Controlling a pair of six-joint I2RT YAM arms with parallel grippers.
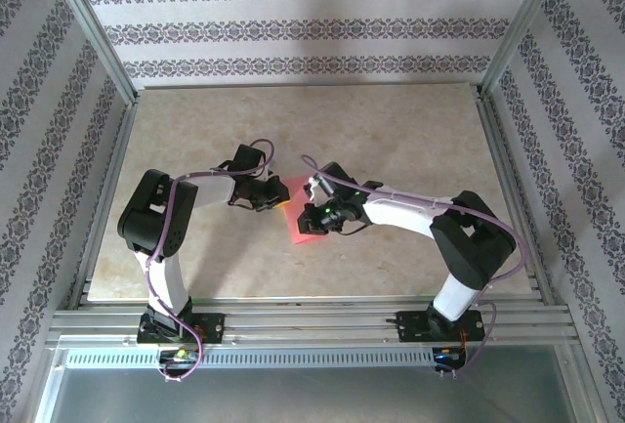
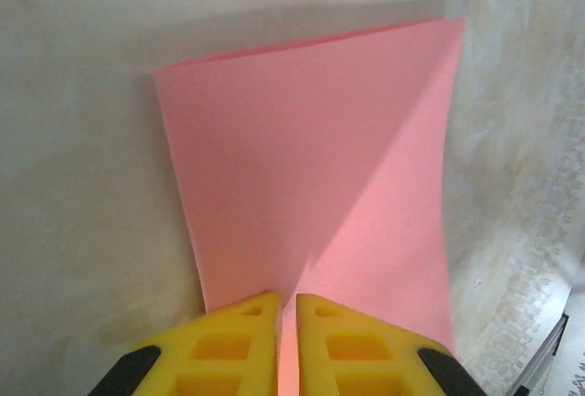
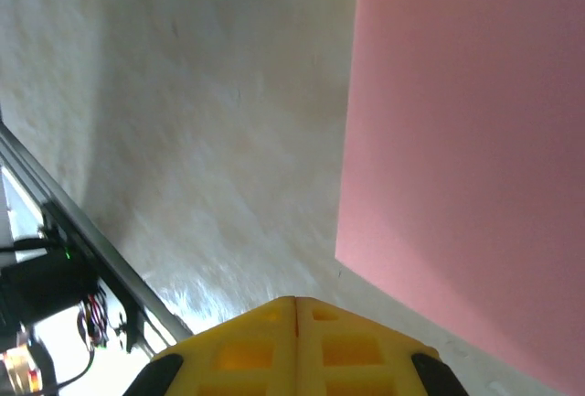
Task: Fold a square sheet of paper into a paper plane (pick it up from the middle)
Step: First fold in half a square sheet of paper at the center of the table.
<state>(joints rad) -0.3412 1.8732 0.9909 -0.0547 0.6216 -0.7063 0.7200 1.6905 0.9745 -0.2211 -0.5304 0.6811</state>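
Reaching over the near edge of the square sheet of paper (image 2: 311, 167) with the left gripper (image 2: 287, 323), yellow fingers (image 2: 238, 341) nearly together over a thin pink sliver. Showing a diagonal line across the sheet, darker pink on one side, lighter on the other. Casting a shadow on the marbled table (image 1: 391, 130) beyond the far edge. Pressing the right gripper (image 3: 294, 318) fully together on nothing, close beside the sheet. Partly hiding the paper from the top camera with both wrists. Hemming in the table with aluminium rails (image 1: 312, 320) and patterned walls (image 1: 293, 27).
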